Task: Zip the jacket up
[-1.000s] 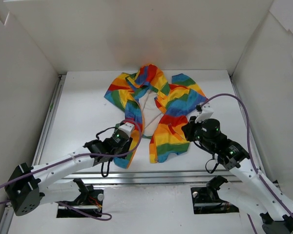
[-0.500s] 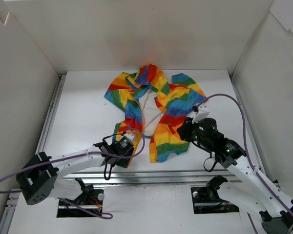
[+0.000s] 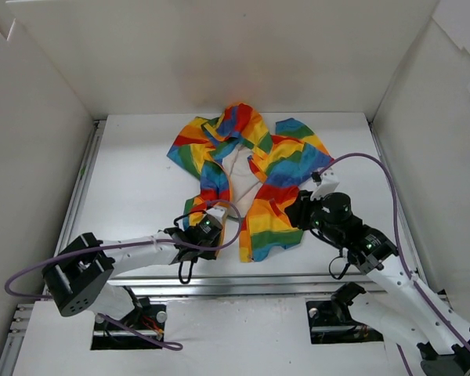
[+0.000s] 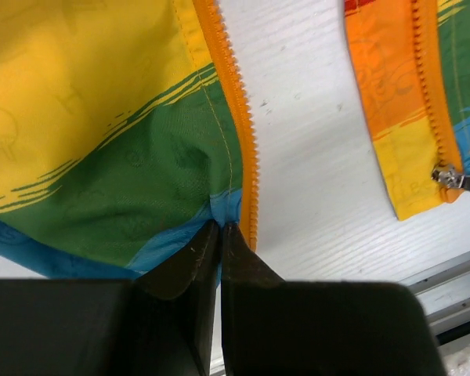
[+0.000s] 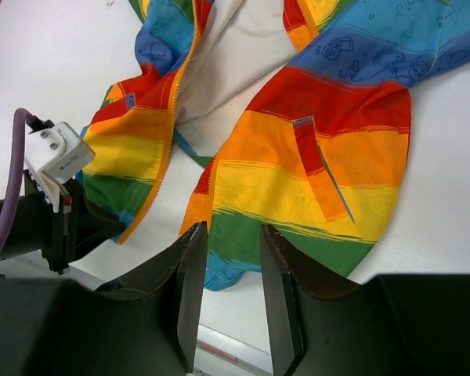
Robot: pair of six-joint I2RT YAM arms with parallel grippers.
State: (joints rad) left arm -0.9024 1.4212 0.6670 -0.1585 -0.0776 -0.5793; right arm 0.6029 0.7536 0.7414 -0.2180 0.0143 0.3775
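The jacket [image 3: 247, 168] lies unzipped at the middle of the table [image 3: 141, 172]. The left gripper [image 4: 219, 229] pinches its hem beside the orange zipper teeth [image 4: 239, 110]. The slider [image 4: 457, 178] sits on the opposite panel, where the right gripper [image 5: 233, 229] hovers parted, holding nothing.

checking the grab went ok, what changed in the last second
The left gripper moved down the jacket toward the near hem and now pinches the bottom corner of the panel on its side, beside the zipper teeth. The right gripper opened partway above the other panel, holding nothing. The jacket lies spread open and unzipped, as before.
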